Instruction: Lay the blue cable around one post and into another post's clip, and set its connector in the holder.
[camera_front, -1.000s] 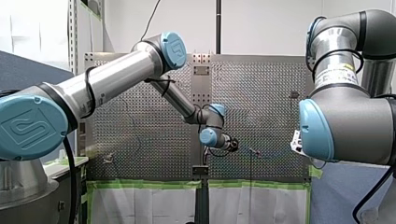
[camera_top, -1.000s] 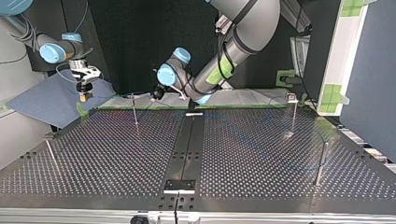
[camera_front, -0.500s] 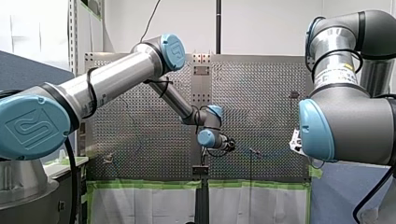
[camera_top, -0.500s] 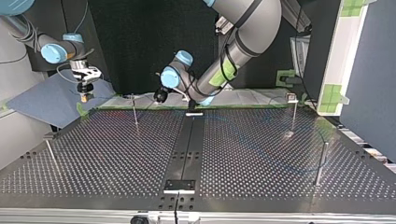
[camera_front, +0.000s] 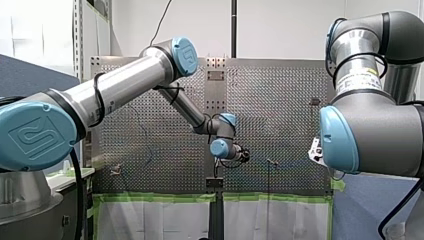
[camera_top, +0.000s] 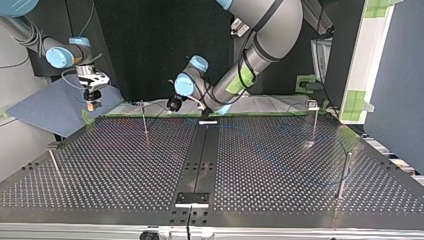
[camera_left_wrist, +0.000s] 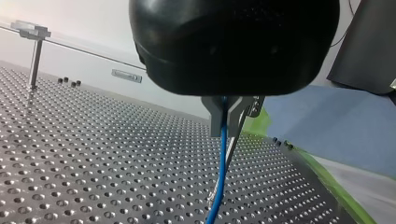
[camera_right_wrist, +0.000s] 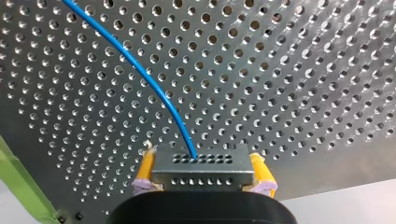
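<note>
Two grips, one cable (camera_left_wrist: 221, 163).
Left gripper (camera_left_wrist: 231, 122) pinches it, right gripper (camera_right_wrist: 202, 176) clamps connector (camera_right_wrist: 201, 164); looks thin, limp, so hold close.

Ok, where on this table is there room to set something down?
Top view: bare plate between the tall post and the corner post is free; past the black strip the blue cable from my left end effector crowds it.

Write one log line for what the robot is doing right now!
left gripper: shut on cable | right gripper: shut on connector | connector: held over table
</note>
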